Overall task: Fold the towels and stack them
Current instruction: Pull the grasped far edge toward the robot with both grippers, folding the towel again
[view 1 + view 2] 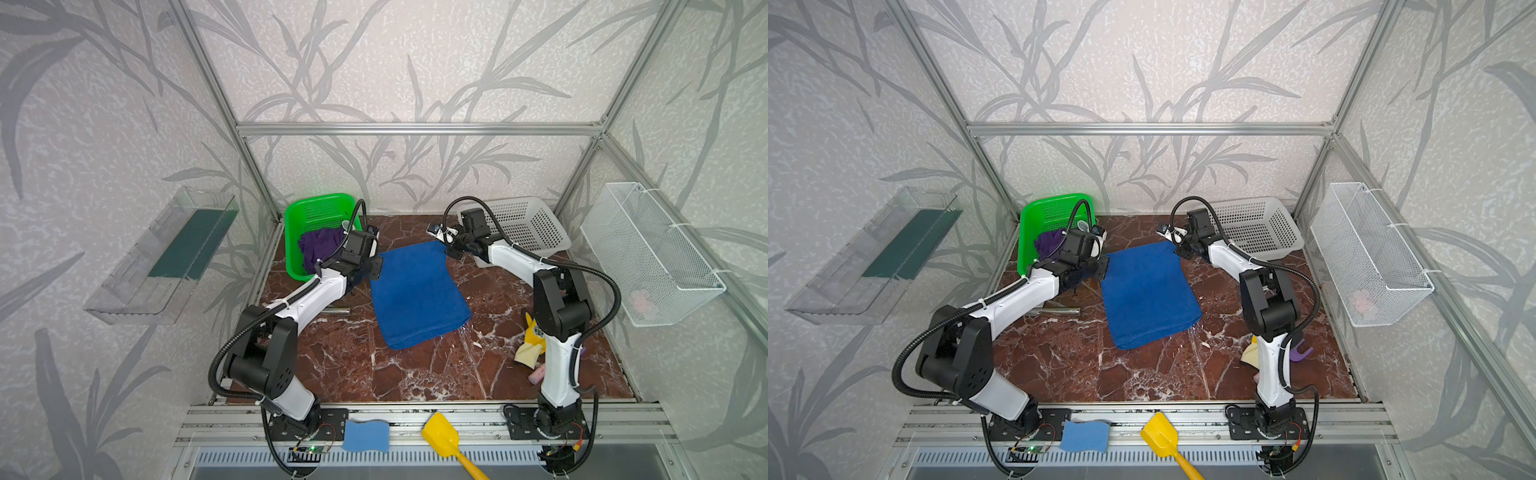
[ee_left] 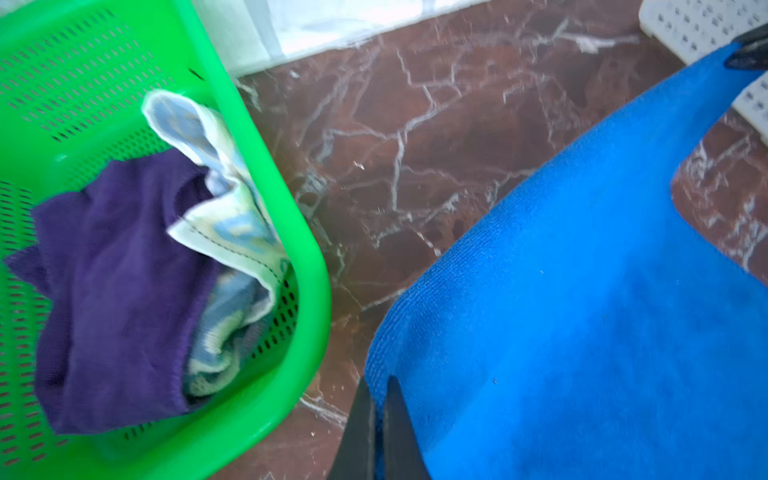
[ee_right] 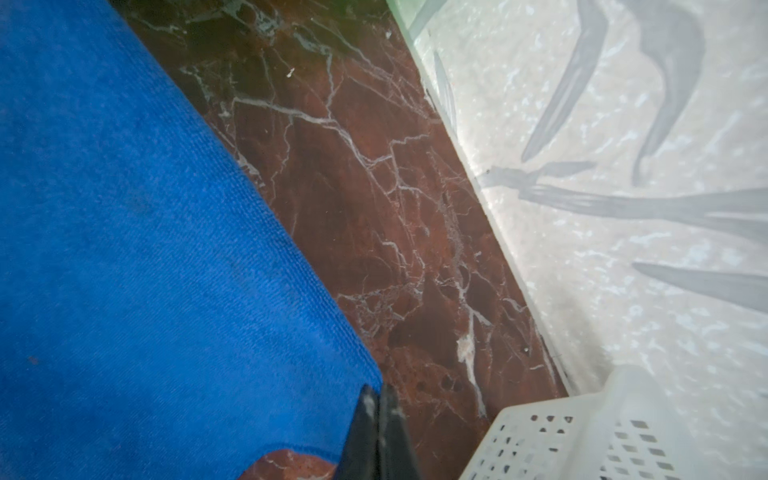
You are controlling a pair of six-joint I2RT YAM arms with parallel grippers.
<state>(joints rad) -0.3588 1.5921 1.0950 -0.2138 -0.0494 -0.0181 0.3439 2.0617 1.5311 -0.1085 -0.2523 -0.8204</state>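
Closest to the front, a light blue sponge (image 1: pixel 365 434) and a yellow scoop (image 1: pixel 440 434) lie on the metal rail. A yellow glove (image 1: pixel 532 336) lies on the table (image 1: pixel 415 374) by the foot of the right arm (image 1: pixel 559 365).

The blue towel (image 1: pixel 417 291) lies in the middle of the table. Its long side runs from front to back, and the near end leans a bit to the right. The near end looks thick and round, like a fold. The far end points at the back wall.

The left arm (image 1: pixel 316 295) comes up from its base at the near left. It bends at the elbow and reaches far and toward the middle. The left gripper (image 2: pixel 378 386) is pinched tight on the far left corner of the blue towel. The right arm stands tall, bends high, and reaches far and toward the middle too. The right gripper (image 3: pixel 378 390) is pinched tight on the far right corner. In the wrist views the pinched corners look lifted a little off the table.

Farther back on the left is the green basket (image 1: pixel 316 203). The purple towel (image 2: pixel 116 291) sits bunched up inside it. The cream towel (image 2: pixel 224 208) with blue print is crumpled beside it, against the basket wall. At the far right stands a white basket (image 1: pixel 528 224).
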